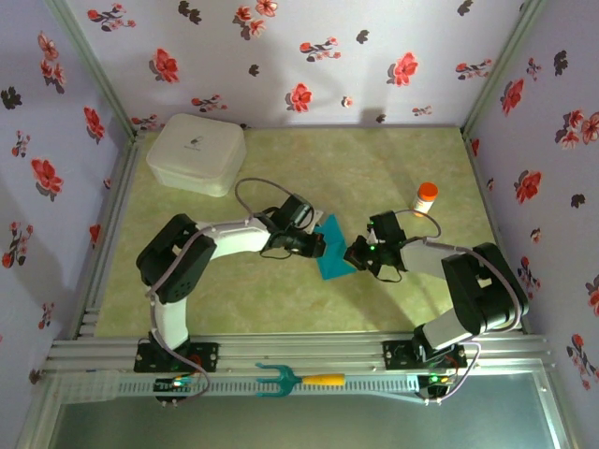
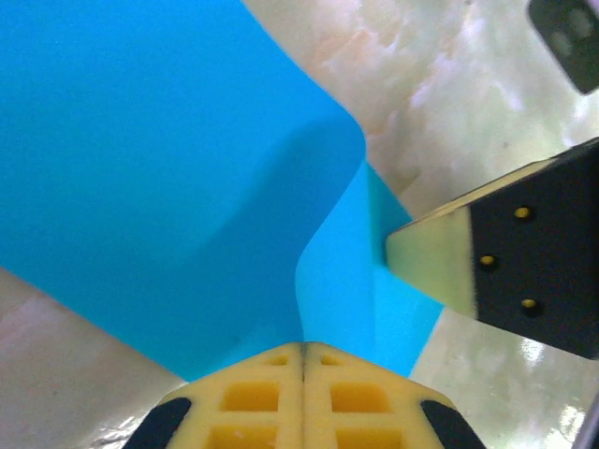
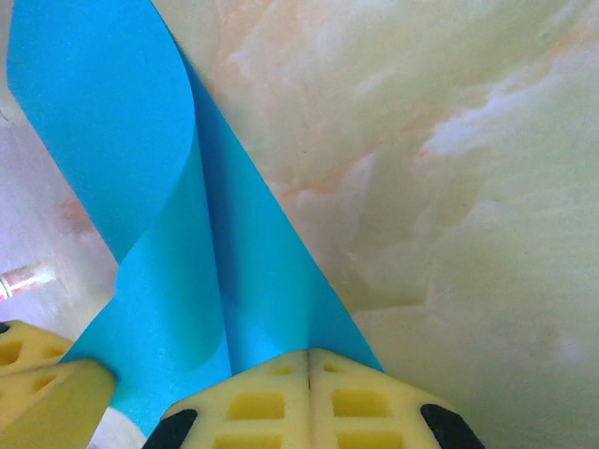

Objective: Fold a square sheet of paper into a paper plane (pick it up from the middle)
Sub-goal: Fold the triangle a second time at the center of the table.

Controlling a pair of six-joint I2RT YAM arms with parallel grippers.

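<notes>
The square sheet of paper (image 1: 330,253) is teal-blue and hangs curled between my two grippers at the middle of the table. One flap bends over in a soft curve (image 2: 187,187); a long fold runs down the sheet (image 3: 201,234). My left gripper (image 1: 316,245) is shut on the sheet's left edge, the paper (image 2: 337,299) coming out of the seam between its closed yellow fingertips (image 2: 253,398). My right gripper (image 1: 356,254) is shut on the opposite edge, its yellow fingertips (image 3: 374,398) pressed together on the paper. The two grippers stand close, tips a little apart with paper showing between them. No paper plane is in view.
A white lidded box (image 1: 197,154) sits at the back left. A small bottle with an orange cap (image 1: 426,196) stands behind the right arm. A teal fork-shaped tool with a yellow handle (image 1: 298,379) lies on the front rail. Flowered walls close three sides.
</notes>
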